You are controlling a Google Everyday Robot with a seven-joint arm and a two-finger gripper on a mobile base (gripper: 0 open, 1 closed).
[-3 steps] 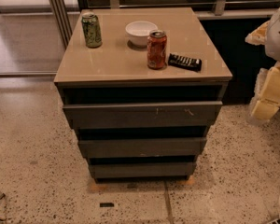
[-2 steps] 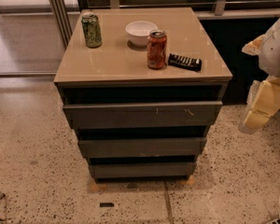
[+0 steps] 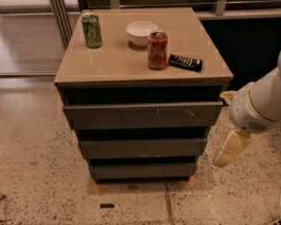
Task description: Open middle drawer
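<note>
Grey-brown middle drawer [image 3: 143, 148] looks shut, between widest top drawer [image 3: 140, 115] and narrowest bottom drawer [image 3: 140, 171]; long axis left-right. Gripper [image 3: 227, 151] hangs just right of its right end, roughly level. Drawer lies leftward from jaws. Jaws released.

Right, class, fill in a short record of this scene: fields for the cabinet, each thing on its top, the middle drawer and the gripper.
cabinet: tan top, three dark drawer fronts, narrower towards the floor
on top, left to right: green can, white bowl, red can, black snack bar
top drawer: widest, pale scratches
middle drawer: flat front, no handle, nothing touching it
bottom drawer: narrowest
gripper: right of the cabinet, level with the middle drawer, pointing down, apart from it
floor: speckled
</note>
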